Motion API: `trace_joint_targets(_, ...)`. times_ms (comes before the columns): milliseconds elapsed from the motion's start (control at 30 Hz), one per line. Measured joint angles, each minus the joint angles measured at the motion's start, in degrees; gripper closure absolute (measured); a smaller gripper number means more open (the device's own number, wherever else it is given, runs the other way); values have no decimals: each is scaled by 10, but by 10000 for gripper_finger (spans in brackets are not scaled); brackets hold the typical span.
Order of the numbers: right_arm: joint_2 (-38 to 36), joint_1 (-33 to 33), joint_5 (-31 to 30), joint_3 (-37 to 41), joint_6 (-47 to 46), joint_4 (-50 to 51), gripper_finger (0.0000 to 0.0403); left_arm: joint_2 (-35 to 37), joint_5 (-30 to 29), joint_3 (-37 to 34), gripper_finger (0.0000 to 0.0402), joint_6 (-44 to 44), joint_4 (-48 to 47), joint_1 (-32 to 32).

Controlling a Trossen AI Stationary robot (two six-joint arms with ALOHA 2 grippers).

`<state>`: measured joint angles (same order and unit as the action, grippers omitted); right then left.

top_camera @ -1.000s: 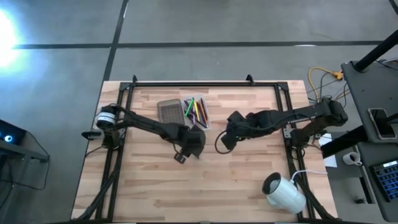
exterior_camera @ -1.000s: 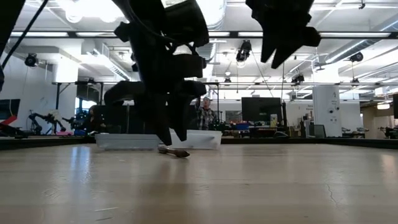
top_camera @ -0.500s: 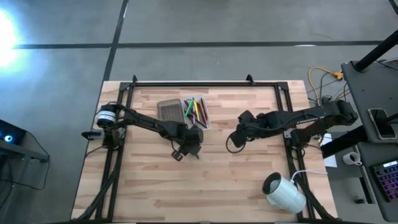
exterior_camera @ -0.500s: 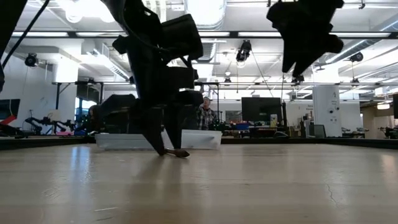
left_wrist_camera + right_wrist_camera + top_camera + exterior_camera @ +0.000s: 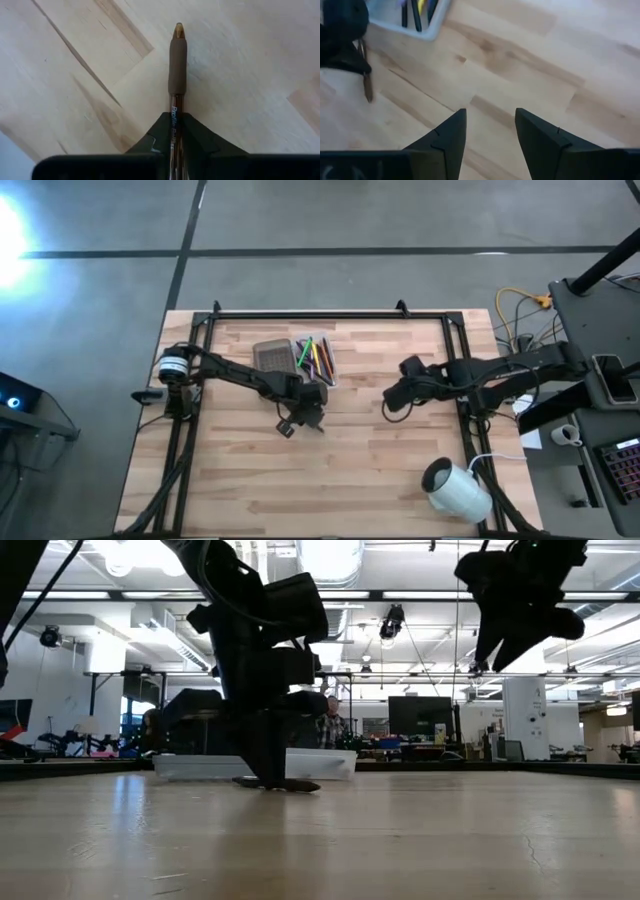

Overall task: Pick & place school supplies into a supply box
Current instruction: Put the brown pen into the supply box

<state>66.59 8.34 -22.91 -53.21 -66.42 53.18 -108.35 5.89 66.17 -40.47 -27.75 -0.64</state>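
Note:
A brown pen (image 5: 177, 55) with a rubber grip lies on the wooden table (image 5: 350, 470), a little nearer than the supply box. My left gripper (image 5: 306, 418) stands over the pen and is shut on it. The supply box's clear tray (image 5: 318, 360) holds several coloured pens and pencils; its grey lid (image 5: 272, 360) rests flat beside it. In the low view the tray (image 5: 200, 766) stands behind the left gripper (image 5: 272, 776). My right gripper (image 5: 392, 402) hangs open above the table, right of centre, with nothing between its fingers (image 5: 449, 131). My left gripper pinches the pen's barrel (image 5: 175, 111) between its two fingers, just behind the brown rubber grip. The fingers come from above, pointing down, and lie across the pen. The pen (image 5: 290, 784) lies level on the table.
A white roll (image 5: 458, 488) lies at the near right corner. A black frame (image 5: 320, 314) runs along the table's far edge and sides. Bare wood stretches across the near half. A person (image 5: 328, 726) stands in the room beyond the table.
My left gripper has come down onto the brown pen and shut on it; the pen stays on the table. My right gripper has drawn back toward the table's right edge, still open.

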Motion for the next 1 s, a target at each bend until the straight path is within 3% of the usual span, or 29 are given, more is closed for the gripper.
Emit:
trace_joint_targets(133, -6, 0, -41, -10, 21, -1, 243, 1, -15, 39, 388, 10, -48, 1)
trace_joint_targets(267, -9, -1, -65, -23, 35, 0, 243, 9, -26, 116, 389, 85, -68, -16)
trace_joint_targets(367, -9, -1, -73, -28, 27, 0, 243, 10, -50, 170, 389, 250, -74, -58)
trace_joint_targets(500, -9, -1, -88, -28, -25, 4, 243, 8, -55, 194, 389, 545, -71, -152)
trace_joint_targets(633, -9, -1, -105, -28, -39, 5, 243, 20, -18, 159, 389, 723, -14, -215)
trace_joint_targets(800, -9, -1, -120, -27, -36, 5, 243, 25, 44, 97, 389, 864, 88, -219)
trace_joint_targets(867, -9, -1, -126, -27, -33, 6, 243, 25, 26, 71, 389, 916, 132, -210)
trace_joint_targets(1000, -9, -1, -132, -26, -31, 6, 243, 45, -77, 22, 389, 1014, 184, -189)
